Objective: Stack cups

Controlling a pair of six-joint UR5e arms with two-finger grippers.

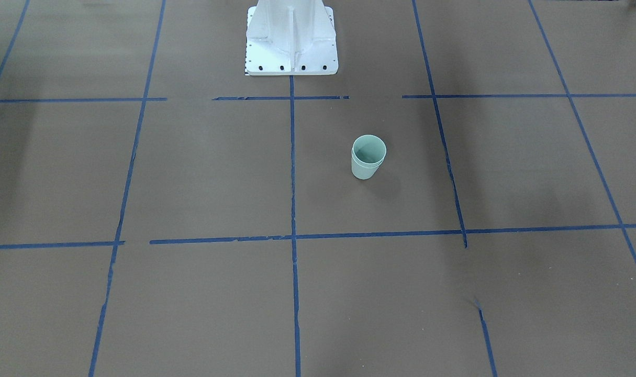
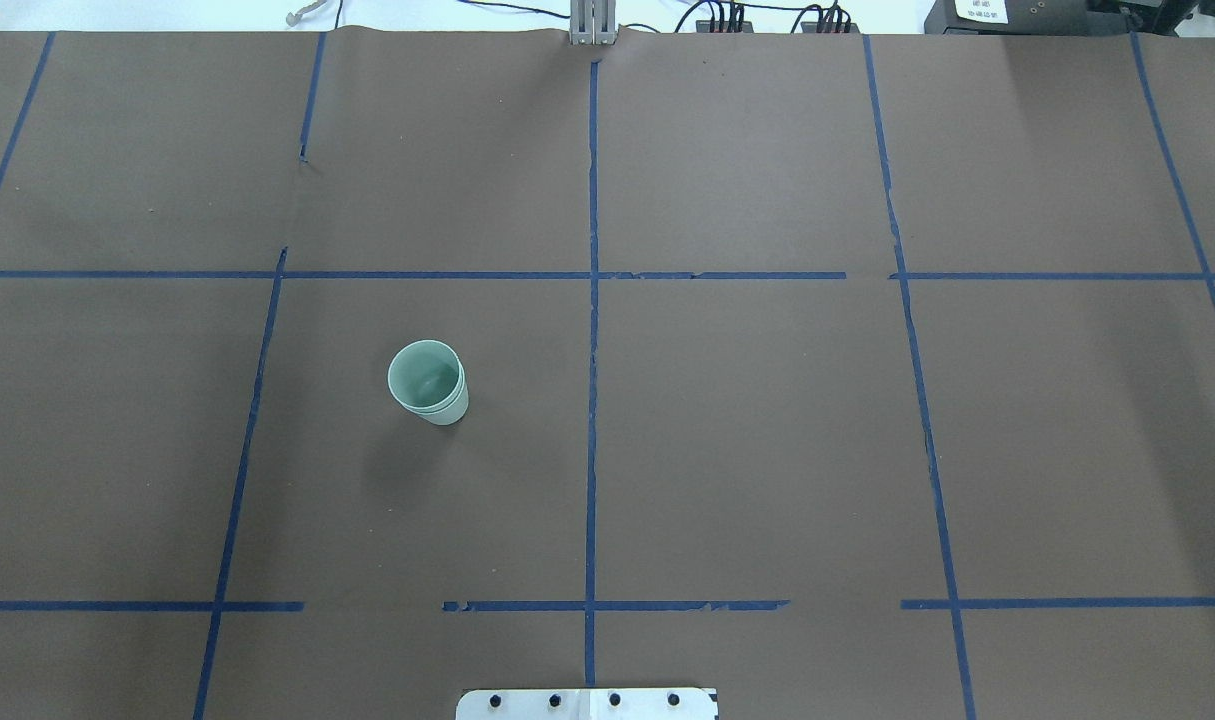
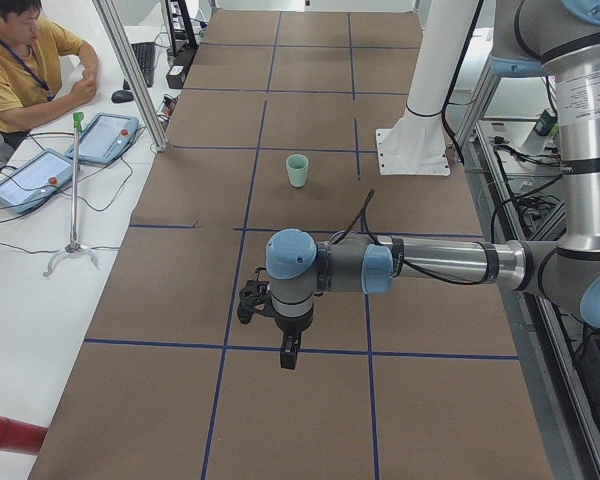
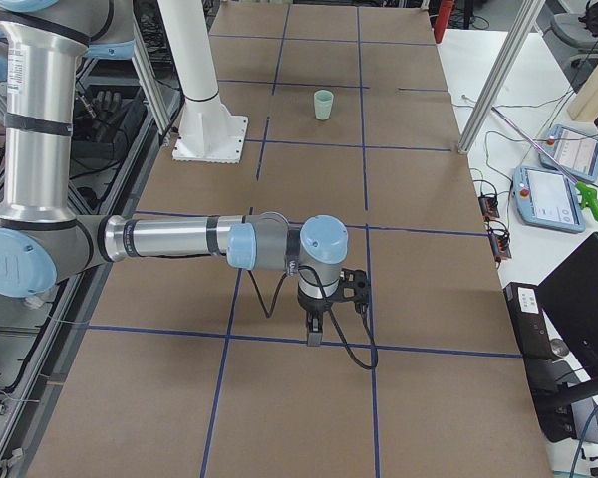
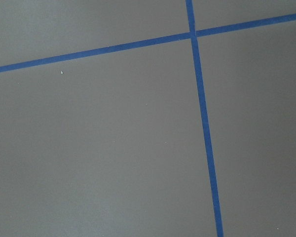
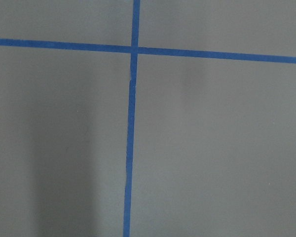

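Note:
The two pale mint-green cups stand upright as one nested stack, one inside the other, on the brown table on the robot's left side. The stack also shows in the front view, the left side view and the right side view. My left gripper hangs above the table far from the cups, near the table's left end. My right gripper hangs above the table's right end. Both show only in side views, so I cannot tell whether they are open or shut. The wrist views show bare table only.
The robot's white base stands at the table's near-robot edge. Blue tape lines grid the brown table. An operator sits by tablets beyond the far edge. Poles stand along that side.

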